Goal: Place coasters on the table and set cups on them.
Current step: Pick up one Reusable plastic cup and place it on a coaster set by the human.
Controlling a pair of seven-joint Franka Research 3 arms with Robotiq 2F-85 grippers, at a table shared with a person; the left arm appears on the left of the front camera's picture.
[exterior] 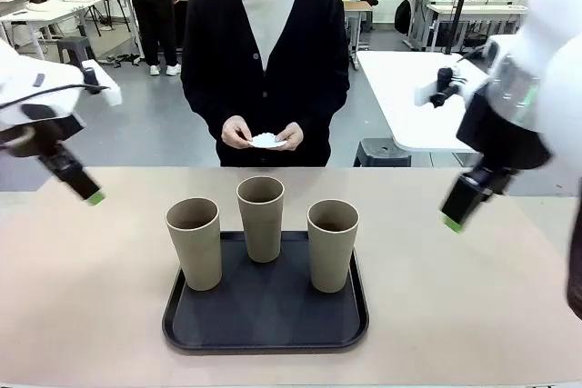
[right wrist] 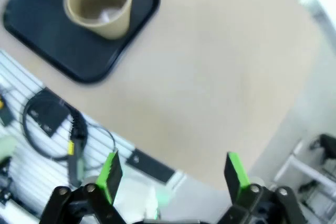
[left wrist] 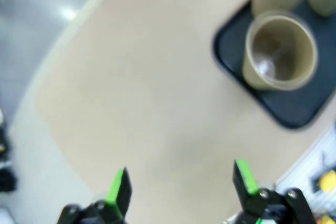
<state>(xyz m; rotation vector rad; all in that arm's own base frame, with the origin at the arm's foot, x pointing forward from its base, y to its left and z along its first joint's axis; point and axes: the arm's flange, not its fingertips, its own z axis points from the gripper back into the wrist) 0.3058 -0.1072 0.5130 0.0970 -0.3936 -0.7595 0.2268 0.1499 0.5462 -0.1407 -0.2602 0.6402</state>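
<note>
Three tan cups stand on a black tray (exterior: 264, 315): the left cup (exterior: 194, 243), the middle cup (exterior: 261, 218) and the right cup (exterior: 332, 244). Across the table (exterior: 473, 315) a person holds white coasters (exterior: 265, 141) in both hands at waist height. My left gripper (exterior: 94, 195) hovers open above the table's left side, well clear of the tray. Its wrist view shows the nearest cup (left wrist: 280, 51) ahead of the open fingers (left wrist: 119, 187). My right gripper (exterior: 452, 221) hangs open above the right side. Its wrist view shows two cups (right wrist: 100, 3) on the tray (right wrist: 63, 40), one only in part.
Bare beige tabletop lies on both sides of the tray and in front of the person. White tables and other people stand farther back in the room. A slatted white surface with cables (right wrist: 47, 124) lies beyond the table's near edge.
</note>
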